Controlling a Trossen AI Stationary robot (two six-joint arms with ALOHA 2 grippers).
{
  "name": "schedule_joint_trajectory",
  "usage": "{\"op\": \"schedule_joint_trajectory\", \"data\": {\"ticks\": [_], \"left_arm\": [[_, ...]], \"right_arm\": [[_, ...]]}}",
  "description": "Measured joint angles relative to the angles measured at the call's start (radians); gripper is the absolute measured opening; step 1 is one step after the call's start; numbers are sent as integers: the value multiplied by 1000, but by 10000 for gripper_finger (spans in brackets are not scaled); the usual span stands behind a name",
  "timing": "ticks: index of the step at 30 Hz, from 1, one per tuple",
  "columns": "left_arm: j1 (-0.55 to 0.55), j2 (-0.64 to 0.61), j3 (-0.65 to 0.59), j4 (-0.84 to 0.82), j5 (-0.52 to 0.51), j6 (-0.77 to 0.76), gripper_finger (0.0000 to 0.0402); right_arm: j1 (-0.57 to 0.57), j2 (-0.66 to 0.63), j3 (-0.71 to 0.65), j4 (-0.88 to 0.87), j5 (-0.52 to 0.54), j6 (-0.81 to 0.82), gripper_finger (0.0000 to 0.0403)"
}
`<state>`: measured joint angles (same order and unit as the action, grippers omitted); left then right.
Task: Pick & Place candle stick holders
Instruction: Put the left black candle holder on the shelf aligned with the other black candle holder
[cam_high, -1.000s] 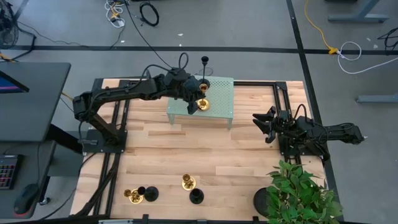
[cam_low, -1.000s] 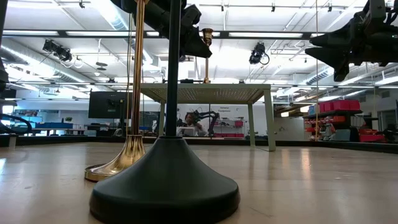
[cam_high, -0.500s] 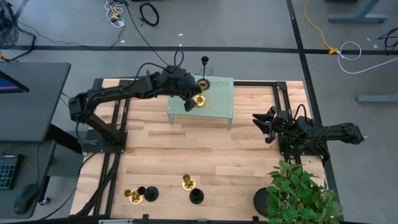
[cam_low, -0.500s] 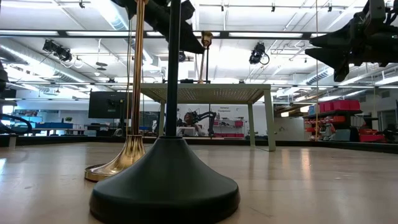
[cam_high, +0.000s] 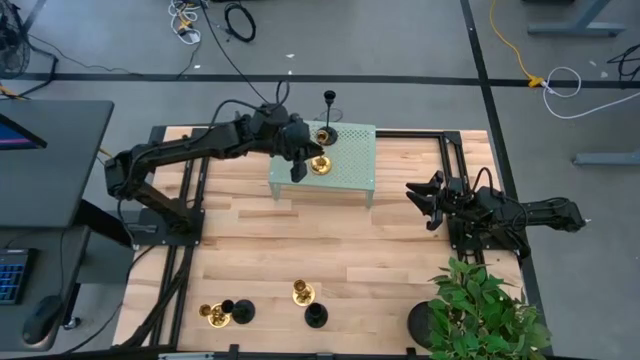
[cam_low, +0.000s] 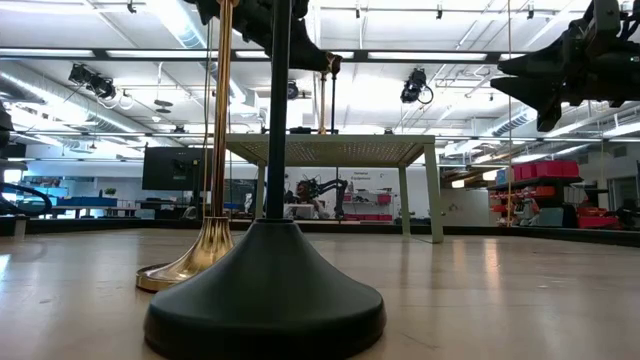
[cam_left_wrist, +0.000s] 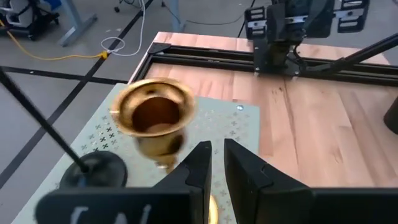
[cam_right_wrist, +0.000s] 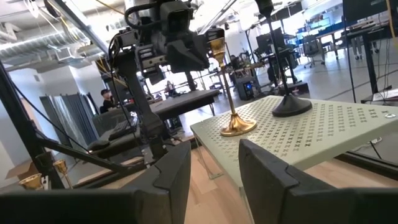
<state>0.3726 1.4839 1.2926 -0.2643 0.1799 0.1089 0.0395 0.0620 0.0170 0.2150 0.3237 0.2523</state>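
On the wooden table (cam_high: 330, 240) stands a pale green perforated stand (cam_high: 350, 165), carrying a gold candle holder (cam_high: 320, 163) and a black candle holder (cam_high: 329, 115). The left gripper (cam_high: 297, 170) is beside the gold one, fingers nearly closed, empty. The right gripper (cam_high: 420, 200) waits apart, open, empty

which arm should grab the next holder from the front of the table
Left, probably. The left gripper looks clear of the gold holder on the green stand; the black holder is roughly equidistant. The right gripper waits aside.
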Motion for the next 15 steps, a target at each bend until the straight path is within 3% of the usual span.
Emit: {"op": "schedule_joint_trajectory", "data": {"ticks": [8, 15], "left_arm": [[-4, -66, 0, -226, -18, 28, 46], [-98, -178, 1, -484, 62, 147, 46]], "right_arm": [[0, 0, 0, -2, -2, 0, 137], [0, 0, 0, -5, -1, 0, 137]]}}
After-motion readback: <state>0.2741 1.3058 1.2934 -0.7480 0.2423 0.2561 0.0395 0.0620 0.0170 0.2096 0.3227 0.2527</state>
